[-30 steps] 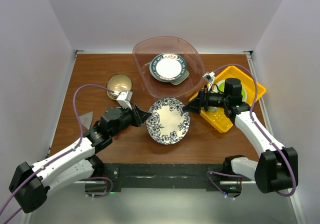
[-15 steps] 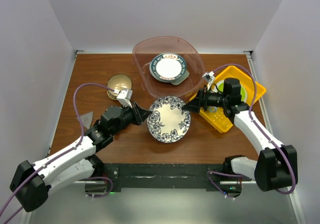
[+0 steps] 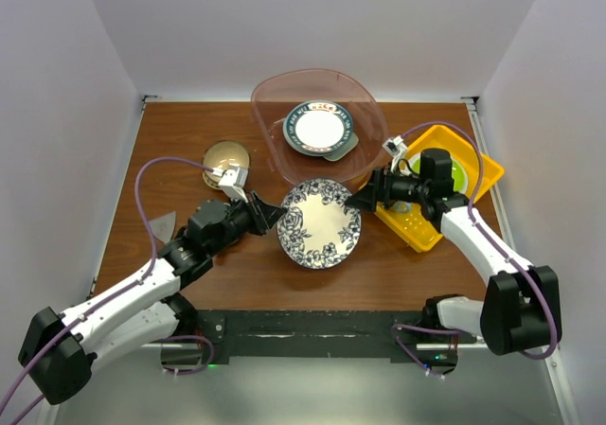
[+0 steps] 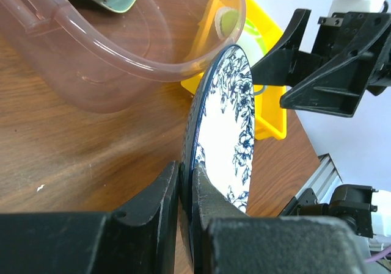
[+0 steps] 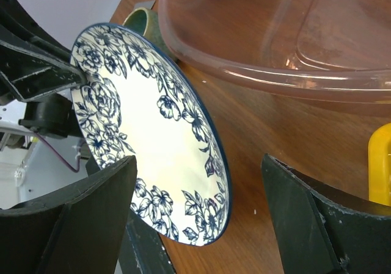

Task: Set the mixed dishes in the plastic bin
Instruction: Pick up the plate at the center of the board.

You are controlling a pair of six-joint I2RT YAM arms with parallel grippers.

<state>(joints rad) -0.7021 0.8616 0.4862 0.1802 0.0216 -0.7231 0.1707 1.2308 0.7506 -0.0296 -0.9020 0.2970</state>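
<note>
From above, the left gripper (image 3: 269, 215) is clamping the plate (image 3: 320, 224) by its left rim and has been bringing it slightly nearer to the bin (image 3: 268, 113), while the right gripper (image 3: 358, 199) is closing in on the opposite rim. In the left wrist view, the plate is standing tilted, with the bin wall just beside it. In the right wrist view, the fingers (image 5: 85, 225) are spreading wide around the rim without touching it, so a handover is probably starting, and room is tight.
</note>
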